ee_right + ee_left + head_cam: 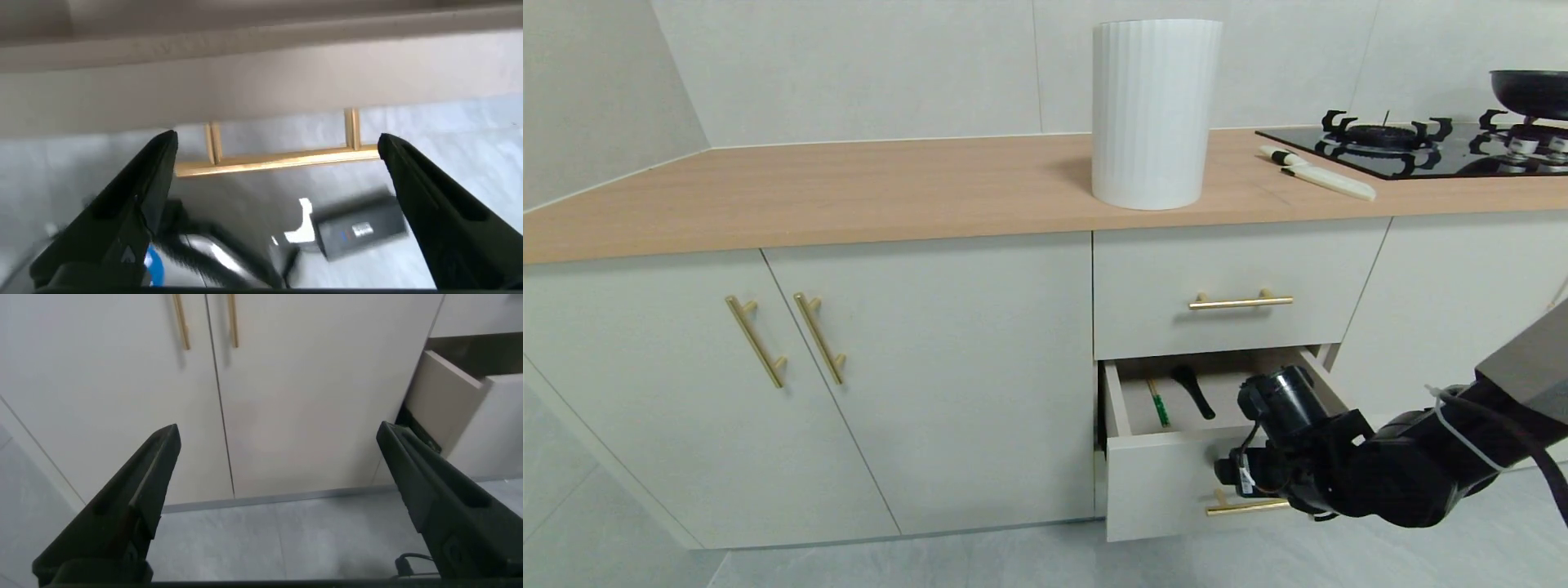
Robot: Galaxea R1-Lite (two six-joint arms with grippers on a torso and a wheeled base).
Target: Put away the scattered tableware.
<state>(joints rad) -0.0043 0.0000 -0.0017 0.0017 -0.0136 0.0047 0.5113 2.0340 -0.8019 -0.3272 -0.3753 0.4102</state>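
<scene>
The lower drawer (1160,482) stood pulled open below a shut one, at the right of the cabinet run. Inside lay a black spoon (1194,392) and, just left of it, green chopsticks (1158,403). The right tool (278,143) hung at the drawer's front with its fingers spread apart, the gold handle (278,159) lined up between them (touching or not, I could not tell). The left tool (278,433) was also spread wide and held nothing, facing the cabinet doors (310,392) near the floor. On the tabletop (849,188) a pale knife (1319,175) lay between a white ribbed container (1152,114) and the gas hob (1405,147).
</scene>
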